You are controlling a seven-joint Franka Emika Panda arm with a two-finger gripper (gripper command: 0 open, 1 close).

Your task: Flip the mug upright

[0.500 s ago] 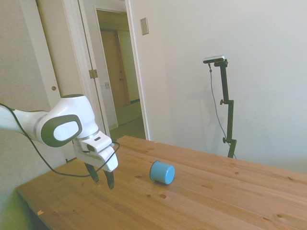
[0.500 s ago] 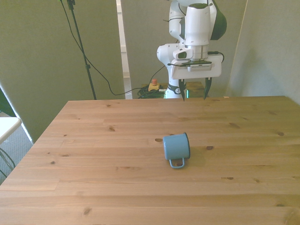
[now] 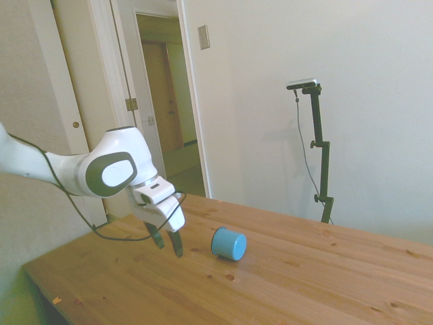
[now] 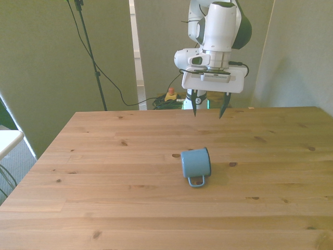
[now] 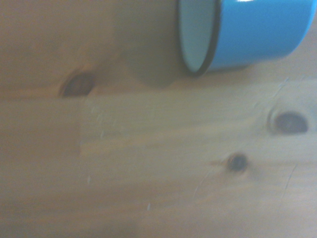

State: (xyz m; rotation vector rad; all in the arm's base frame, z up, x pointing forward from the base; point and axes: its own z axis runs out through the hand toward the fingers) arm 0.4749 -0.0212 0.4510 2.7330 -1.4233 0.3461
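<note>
While mug (image 4: 196, 163) lies on its side near bench (image 4: 104, 208) centre, mouth toward front view's right, handle flat on wood: approach step, judged. Largest first: pale walls, open doorway behind; bench of knotty pine planks. End effector (image 4: 207, 110) spread, empty, above bench, well apart from mug, w/ nothing gripped. Next, likely: descend, align across rim, pinch, rotate upright.

Wooden counter (image 4: 104, 172), planked, dark knots throughout. Open doorway (image 3: 166, 101) in the far wall. Small red-topped object (image 4: 170, 96) beside the robot's base behind.
</note>
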